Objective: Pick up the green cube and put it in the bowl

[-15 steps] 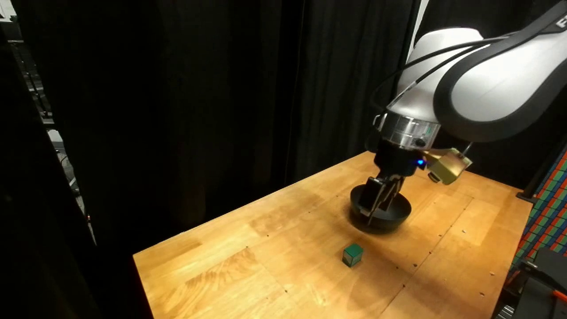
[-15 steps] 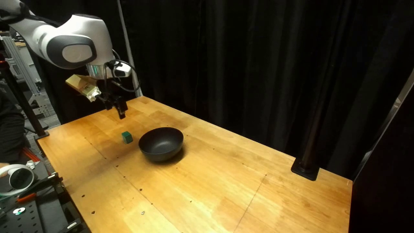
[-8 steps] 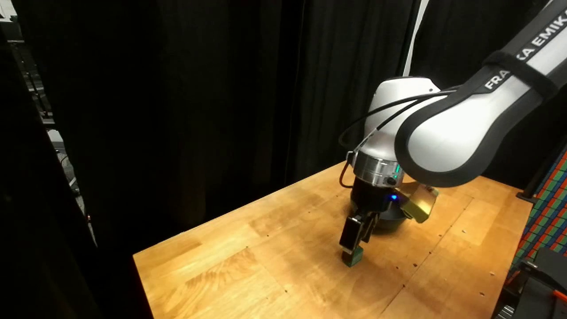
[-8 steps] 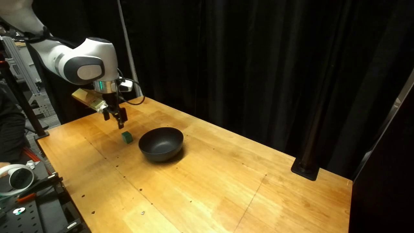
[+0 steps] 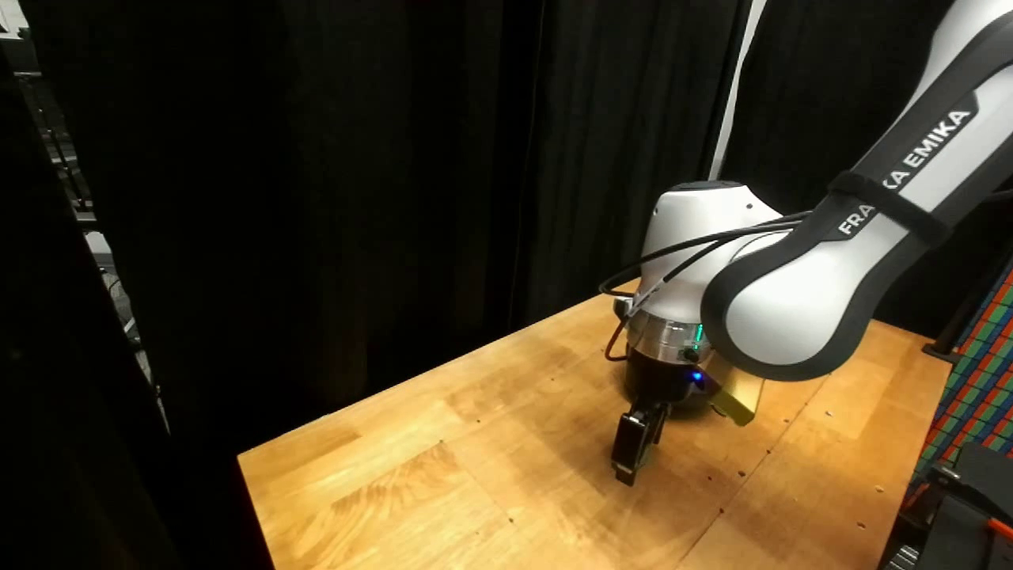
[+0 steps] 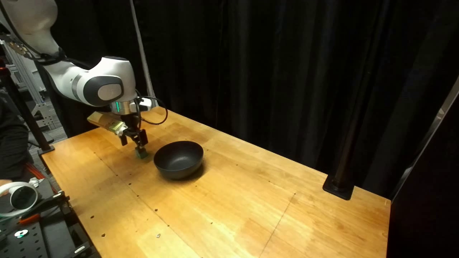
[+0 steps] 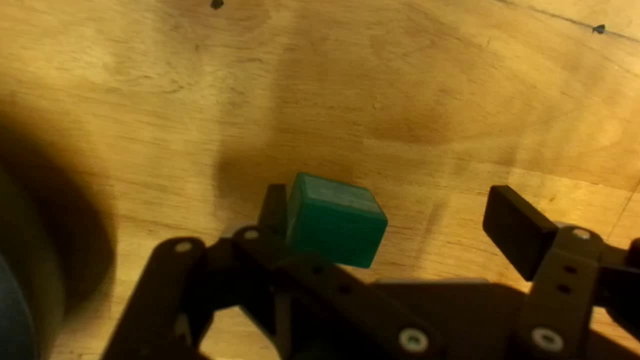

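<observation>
- Tool [image 7: 395, 215]: one, carried by one arm [image 6: 104, 84]. Fingers [image 7: 520, 232]: two, counted in the wrist view. Condition: released, the fingers spread wide.
- Green cube [image 7: 336, 230]: one, resting on the bench [image 6: 233, 200] between the tool's fingers. It sits just beside the finger on the bowl's side; whether the two touch cannot be told. A plain gap separates it from the opposite finger.
- Containers: one black bowl [image 6: 178, 159], upright on the bench, to one side of the tool and near the cube. The cube is outside it. The interior visible in an exterior view is dark surface with a soft highlight.
- In the wrist view a part of the bowl enters at the picture's edge, beyond the finger nearest the cube.
- In an exterior view showing the tool's blue light [image 5: 697, 377], the bowl is behind the tool and mostly covered; the cube cannot be made out behind the finger.
- Black posts [image 6: 338, 187]: two counted in an exterior view, at the bench's edges, both well apart from the tool.
- White ringed device [image 6: 23, 197]: one, off the bench, well apart from the tool.
</observation>
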Available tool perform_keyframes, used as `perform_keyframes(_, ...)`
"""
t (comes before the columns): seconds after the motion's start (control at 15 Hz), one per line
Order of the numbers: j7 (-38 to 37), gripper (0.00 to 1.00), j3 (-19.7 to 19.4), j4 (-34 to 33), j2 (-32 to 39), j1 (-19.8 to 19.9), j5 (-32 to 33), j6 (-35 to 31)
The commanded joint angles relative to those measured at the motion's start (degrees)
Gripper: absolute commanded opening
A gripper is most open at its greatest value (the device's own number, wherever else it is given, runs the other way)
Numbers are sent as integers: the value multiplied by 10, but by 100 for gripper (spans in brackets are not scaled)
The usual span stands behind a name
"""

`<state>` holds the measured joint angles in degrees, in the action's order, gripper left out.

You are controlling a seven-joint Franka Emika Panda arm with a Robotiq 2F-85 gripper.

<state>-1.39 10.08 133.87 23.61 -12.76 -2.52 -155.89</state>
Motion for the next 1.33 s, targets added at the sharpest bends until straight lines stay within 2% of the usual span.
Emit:
perform_keyframes(0.0, -34, 75, -22, -15, 23, -23, 32, -39)
perform_keyframes(0.07, -44, 74, -32, -15, 25, -31, 43, -44)
perform_keyframes(0.13, -55, 68, -41, -15, 24, -39, 54, -46)
perform_keyframes(0.33, -87, 42, -68, -14, 17, -59, 85, -46)
perform_keyframes(0.47, -93, 26, -73, -14, 8, -60, 93, -35)
perform_keyframes(0.53, -100, 21, -77, -16, -6, -60, 96, -16)
perform_keyframes(0.67, -86, 21, -56, -21, -32, -39, 71, 16)
perform_keyframes(0.87, -127, 21, -79, -30, -73, -52, 98, 53)
perform_keyframes(0.93, -155, 21, -94, -34, -82, -61, 124, 66)
perform_keyframes(1.0, -211, 21, -126, -38, -90, -81, 186, 77)
perform_keyframes(1.07, -248, 21, -139, -44, -93, -85, 236, 91)
perform_keyframes(1.27, -360, 21, -161, -62, -90, -84, 359, 149)
